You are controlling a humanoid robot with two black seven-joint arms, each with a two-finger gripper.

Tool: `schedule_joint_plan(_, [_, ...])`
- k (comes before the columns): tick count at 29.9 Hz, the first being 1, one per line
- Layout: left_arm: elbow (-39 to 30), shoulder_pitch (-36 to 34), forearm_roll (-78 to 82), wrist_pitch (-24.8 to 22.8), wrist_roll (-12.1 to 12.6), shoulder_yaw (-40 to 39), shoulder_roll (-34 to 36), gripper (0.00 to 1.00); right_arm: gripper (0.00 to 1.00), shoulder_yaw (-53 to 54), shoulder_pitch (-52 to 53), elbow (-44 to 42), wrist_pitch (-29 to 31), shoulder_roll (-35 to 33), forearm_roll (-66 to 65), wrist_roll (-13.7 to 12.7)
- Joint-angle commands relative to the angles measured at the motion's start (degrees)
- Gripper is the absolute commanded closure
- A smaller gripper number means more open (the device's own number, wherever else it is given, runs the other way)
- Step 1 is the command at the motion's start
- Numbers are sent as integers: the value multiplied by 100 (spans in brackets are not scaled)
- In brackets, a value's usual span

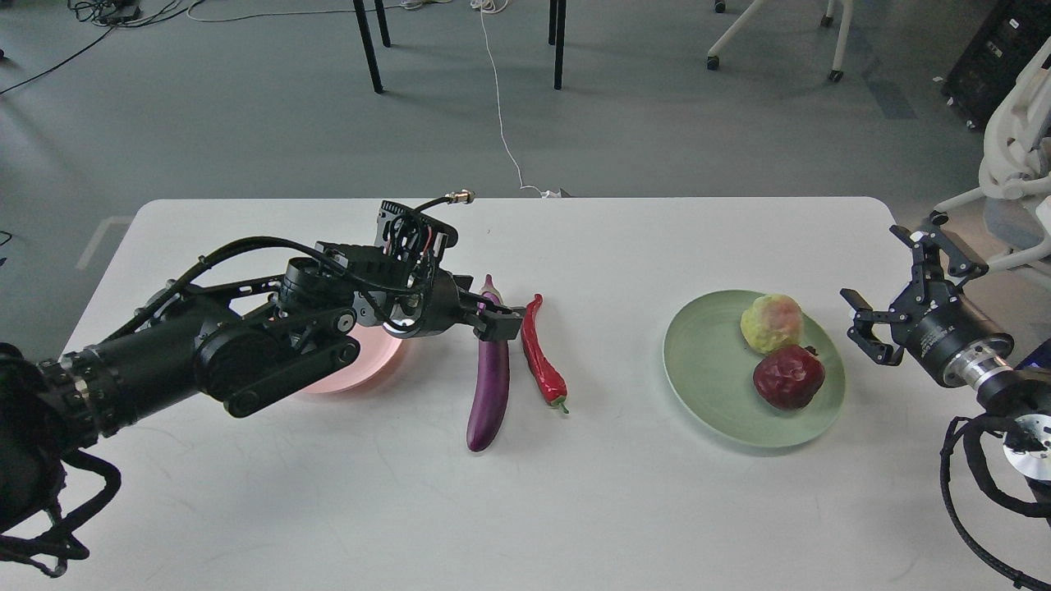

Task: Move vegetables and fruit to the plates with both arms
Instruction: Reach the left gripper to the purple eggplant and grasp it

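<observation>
The purple eggplant (pixel 489 386) lies on the white table, with the red chili pepper (pixel 542 357) just to its right. My left gripper (pixel 496 317) is at the eggplant's upper end, with a finger (pixel 502 318) lying across it. I cannot tell whether the grip is closed. The pink plate (pixel 361 373) is mostly hidden under my left arm. The pale green plate (pixel 698 377) holds the bumpy yellow-green fruit (pixel 772 322) and the dark red fruit (pixel 788 377). My right gripper (pixel 862 324) is open and empty, just right of the green plate.
The white table (pixel 575 509) has bare surface along its front and between the chili and the green plate. Beyond its far edge are the grey floor, a white cable (pixel 501 107), chair legs and table legs.
</observation>
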Motion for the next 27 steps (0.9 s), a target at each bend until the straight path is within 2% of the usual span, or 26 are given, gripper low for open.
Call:
schedule_joint_plan(1, [28,135,-36,-34,53,14,-37,5,3,-3,-5,11,17,-9,-16,0])
schedule_joint_plan(10, [116,444,-107,-34,62,5,-28,11,3,-39,-5,11,18,-9,-25,0])
schedule_joint_plan(13, [143,452,-115,-43,54,5,-28,16,3,-39,-5,11,18,-9,-33,0])
schedule_joint_plan(17, [143,461,-177,-61,45,5,-37,33,3,-47,-5,2,18,-9,-33,0])
schedule_joint_plan(19, [143,461,-352,-70,62,5,-37,51,3,-56,-14,2,18,-9,-33,0])
schedule_joint_plan(22, [143,461,-467,-61,115,5,-37,72,3,-47,-5,2,18,-9,-33,0])
schedule_joint_plan(24, [134,461,-467,-70,142,5,-37,77,3,-47,-5,2,18,-1,-33,0])
schedule_joint_plan(27, [134,452,-467,-61,194,5,-28,91,3,-56,-14,2,18,-1,-33,0])
